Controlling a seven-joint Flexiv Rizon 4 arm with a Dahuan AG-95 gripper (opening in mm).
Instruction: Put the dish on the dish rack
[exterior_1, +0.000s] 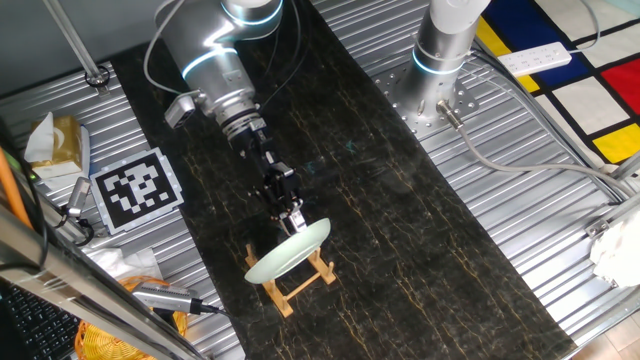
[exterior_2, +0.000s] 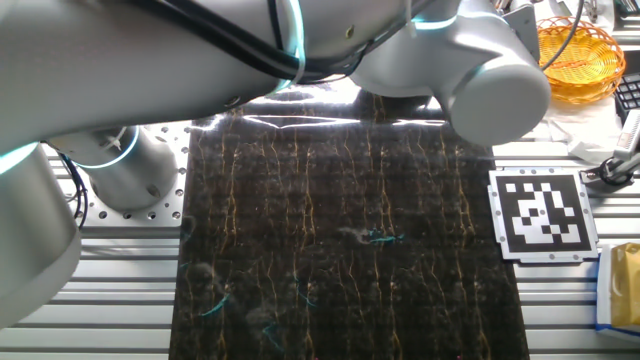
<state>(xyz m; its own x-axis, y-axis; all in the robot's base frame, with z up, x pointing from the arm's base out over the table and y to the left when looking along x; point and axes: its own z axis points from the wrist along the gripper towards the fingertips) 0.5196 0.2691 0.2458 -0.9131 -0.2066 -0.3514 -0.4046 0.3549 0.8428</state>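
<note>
On dish rack (exterior_1: 295, 282), tilted dish (exterior_1: 289, 251) (no legible writing)

The mat (exterior_1: 400, 200) is black, veined with thin gold-brown streaks like marble. On it stands the rack (exterior_1: 296, 282) of pale yellow wood, bearing the pale mint-green glossy dish (exterior_1: 288, 253). The gripper (exterior_1: 290, 215) over the dish is black; the arm (exterior_1: 215, 50) behind it is silver-grey with a glowing light-blue ring. Left of the mat lies a white card (exterior_1: 138, 188) printed with a black square code pattern. Beyond the mat's far right corner, a floor mat (exterior_1: 590, 70) shows red, yellow, blue and white blocks outlined in black.
</note>
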